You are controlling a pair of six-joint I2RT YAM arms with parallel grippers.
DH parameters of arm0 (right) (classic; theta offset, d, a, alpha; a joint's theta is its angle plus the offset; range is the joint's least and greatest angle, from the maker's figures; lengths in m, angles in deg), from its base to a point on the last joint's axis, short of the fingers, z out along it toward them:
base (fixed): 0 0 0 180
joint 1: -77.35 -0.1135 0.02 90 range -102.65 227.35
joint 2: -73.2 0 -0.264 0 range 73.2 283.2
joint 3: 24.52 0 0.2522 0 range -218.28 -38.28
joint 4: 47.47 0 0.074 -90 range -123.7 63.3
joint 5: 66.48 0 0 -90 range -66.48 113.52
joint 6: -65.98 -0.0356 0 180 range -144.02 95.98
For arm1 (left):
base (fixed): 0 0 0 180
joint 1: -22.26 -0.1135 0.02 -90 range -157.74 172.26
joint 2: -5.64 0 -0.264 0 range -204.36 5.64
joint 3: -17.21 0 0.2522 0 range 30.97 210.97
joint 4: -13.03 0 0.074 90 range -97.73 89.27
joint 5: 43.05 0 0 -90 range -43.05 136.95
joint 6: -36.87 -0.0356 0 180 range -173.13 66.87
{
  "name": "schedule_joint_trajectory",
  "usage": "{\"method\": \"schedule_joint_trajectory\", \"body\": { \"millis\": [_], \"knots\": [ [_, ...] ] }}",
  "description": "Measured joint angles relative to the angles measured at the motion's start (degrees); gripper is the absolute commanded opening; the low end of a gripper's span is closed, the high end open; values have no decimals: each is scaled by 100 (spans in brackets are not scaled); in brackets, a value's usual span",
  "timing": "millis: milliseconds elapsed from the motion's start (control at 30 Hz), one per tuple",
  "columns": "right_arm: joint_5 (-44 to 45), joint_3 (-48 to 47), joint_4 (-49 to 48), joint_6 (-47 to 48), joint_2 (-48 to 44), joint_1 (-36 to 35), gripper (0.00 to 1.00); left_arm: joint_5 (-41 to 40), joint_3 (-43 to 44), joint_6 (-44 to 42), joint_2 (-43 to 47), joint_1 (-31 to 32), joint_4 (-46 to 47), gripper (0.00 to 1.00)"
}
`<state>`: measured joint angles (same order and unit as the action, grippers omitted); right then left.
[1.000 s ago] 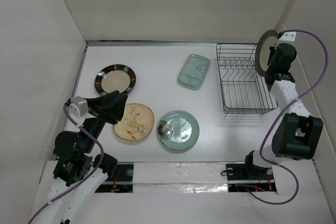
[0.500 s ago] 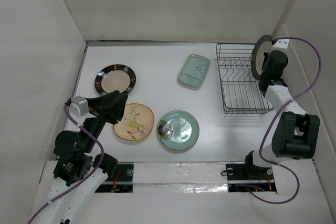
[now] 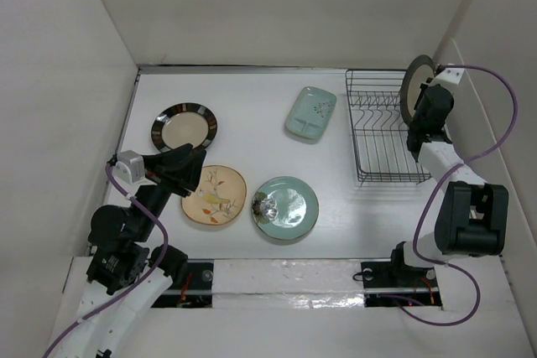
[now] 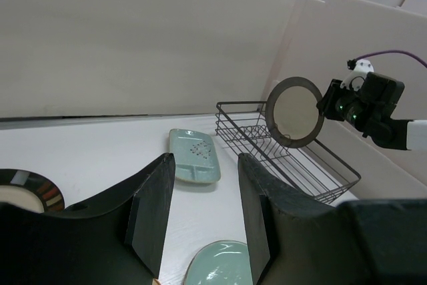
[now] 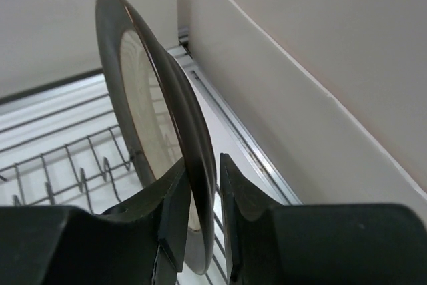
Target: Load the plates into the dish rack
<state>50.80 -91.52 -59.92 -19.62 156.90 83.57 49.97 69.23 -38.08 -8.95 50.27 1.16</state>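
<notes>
The round cream ceramic plate with a dark rim (image 5: 143, 98) stands on edge at the far right end of the dark wire dish rack (image 3: 394, 179), prongs directly beneath; the right gripper (image 5: 202, 178) straddles its rim from the side; whether clamped or just clear, I cannot tell.

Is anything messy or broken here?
Nothing looks broken or spilled. One dark-rimmed plate is upright on edge at the dish rack's right end, the right fingers around its rim; four other plates lie flat on the table.
</notes>
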Motion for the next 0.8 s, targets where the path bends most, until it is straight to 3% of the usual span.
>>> {"method": "schedule_joint_trajectory", "body": {
  "millis": [367,400,533,633,667,700,733,800],
  "knots": [
    [245,0,-149,-164,-72,-282,36,-2,0,0,-2,0,0,40],
    [299,-28,-120,-173,-72,-293,43,-2,0,0,-2,0,0,40],
    [575,-291,90,-356,-83,-317,53,-4,0,0,-20,0,0,40],
    [627,-452,391,-560,-319,-457,53,-20,0,0,-46,0,-2,40],
    [621,-498,501,-636,-452,-560,47,-24,0,0,-59,0,-2,40],
    [610,-549,597,-726,-597,-693,19,-28,0,0,-72,0,-2,40],
    [581,-610,697,-798,-739,-874,5,-31,0,0,-87,0,-4,39],
    [557,-769,820,-1040,-951,-1346,0,-50,0,-2,-109,0,-7,32]
  ]
}}
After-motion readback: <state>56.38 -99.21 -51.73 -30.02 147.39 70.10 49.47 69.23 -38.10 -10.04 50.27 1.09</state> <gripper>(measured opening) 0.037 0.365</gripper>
